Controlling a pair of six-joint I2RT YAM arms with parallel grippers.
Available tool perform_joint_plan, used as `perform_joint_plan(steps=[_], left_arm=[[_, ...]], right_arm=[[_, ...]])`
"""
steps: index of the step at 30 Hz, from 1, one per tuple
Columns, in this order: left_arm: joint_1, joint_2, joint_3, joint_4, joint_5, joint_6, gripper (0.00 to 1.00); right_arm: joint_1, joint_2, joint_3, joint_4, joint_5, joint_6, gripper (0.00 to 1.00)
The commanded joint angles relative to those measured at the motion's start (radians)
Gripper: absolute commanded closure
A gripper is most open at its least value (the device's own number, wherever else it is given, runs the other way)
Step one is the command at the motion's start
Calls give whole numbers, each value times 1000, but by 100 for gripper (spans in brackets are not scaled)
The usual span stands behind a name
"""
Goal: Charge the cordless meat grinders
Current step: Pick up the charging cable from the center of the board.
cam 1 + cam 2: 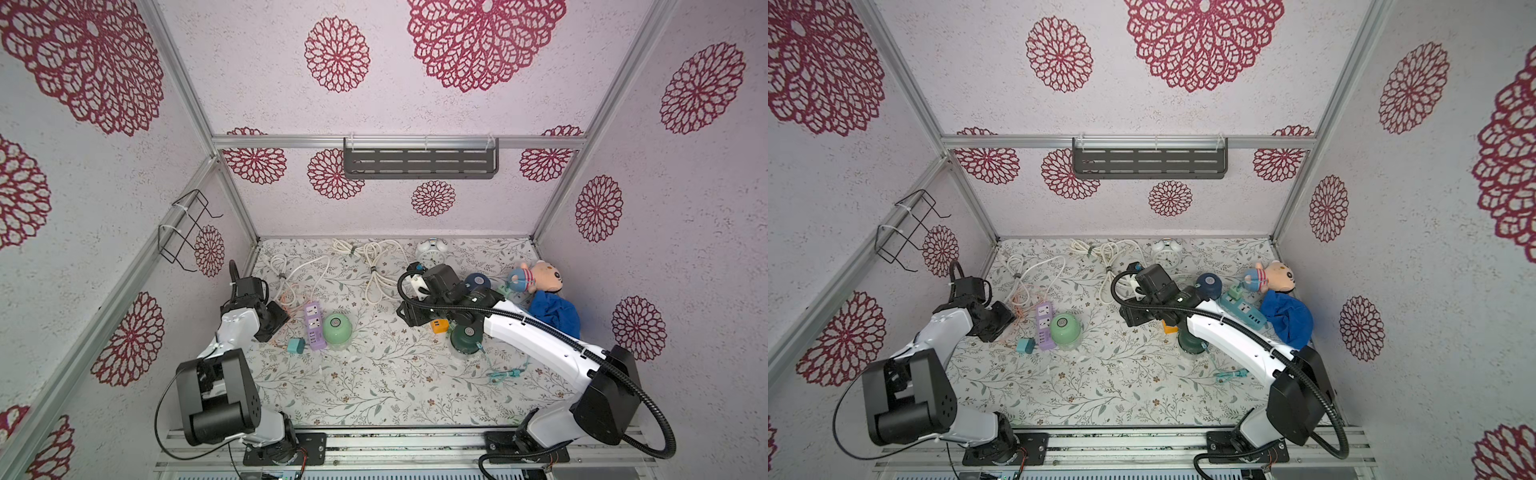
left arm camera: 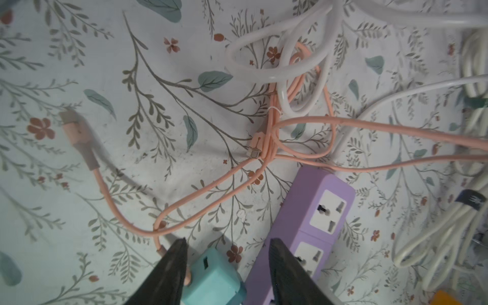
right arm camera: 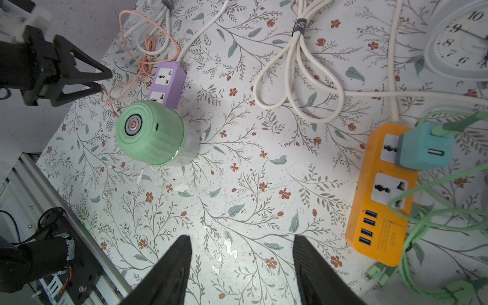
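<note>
A floral-patterned table (image 1: 374,395) is seen from above, with two robot arms rising from its near edge. Nearest, on the right arm's side, a loose light green cable (image 1: 509,374) lies on the table. A little farther in, on the left arm's side, a teal charger cube (image 1: 296,345) sits just beside the near end of a purple power strip (image 1: 313,328). The mint green grinder (image 1: 337,328) stands upright just beside that strip's other flank. The left gripper (image 2: 227,240) hovers close to the cube and strip, its jaws parted with nothing clamped between them. A pink cable (image 2: 264,169) trails across the table, one end lying by a finger. Across the table, the dark green grinder (image 1: 467,336) stands upright, partly hidden under the right arm. It is next to an orange power strip (image 3: 383,195) that has a second teal cube (image 3: 425,150) plugged into it. The right gripper (image 3: 242,237) hangs above bare table between the two strips, its jaws wide apart and empty. Farther back, the navy blue grinder (image 1: 1208,284) stands near a plush toy (image 1: 536,278) and a blue cloth (image 1: 555,313). Along the far wall lie bundled white cords (image 1: 374,270) and a white alarm clock (image 1: 432,253).
</note>
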State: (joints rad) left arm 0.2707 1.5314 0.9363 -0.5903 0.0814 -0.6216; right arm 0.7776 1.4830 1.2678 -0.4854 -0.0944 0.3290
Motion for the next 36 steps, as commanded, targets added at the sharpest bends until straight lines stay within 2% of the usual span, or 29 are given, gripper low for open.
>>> perform_joint_plan(steps=[1, 3, 8, 13, 17, 21, 23, 26, 33, 36], left_arm=[[-16, 64, 56, -13, 12, 108, 46], [-69, 101, 101, -49, -98, 140, 45], [-144, 212, 192, -130, -273, 203, 44], [-163, 278, 215, -161, -346, 228, 48], [-168, 319, 221, -171, -362, 243, 58], [-181, 330, 246, -191, -367, 246, 76], [-195, 305, 262, -209, -373, 251, 88], [-204, 244, 294, -253, -360, 257, 99], [-207, 18, 366, -401, -301, 255, 100], [-211, -106, 407, -439, -191, 218, 100]], right_arm=[[0, -12, -1, 39, -18, 28, 35], [0, -4, 3, 40, -22, 26, 35], [-1, 11, 21, 31, -22, 4, 35], [-3, 7, 27, 24, -2, -13, 35], [-5, -2, 24, 30, 1, -14, 35], [-5, -5, 26, 33, 1, -13, 35], [-6, -8, 24, 33, 2, -11, 35], [-6, -14, 17, 36, 4, -6, 35], [-6, -41, -10, 47, 11, 1, 35], [-6, -48, -18, 47, 20, 1, 35]])
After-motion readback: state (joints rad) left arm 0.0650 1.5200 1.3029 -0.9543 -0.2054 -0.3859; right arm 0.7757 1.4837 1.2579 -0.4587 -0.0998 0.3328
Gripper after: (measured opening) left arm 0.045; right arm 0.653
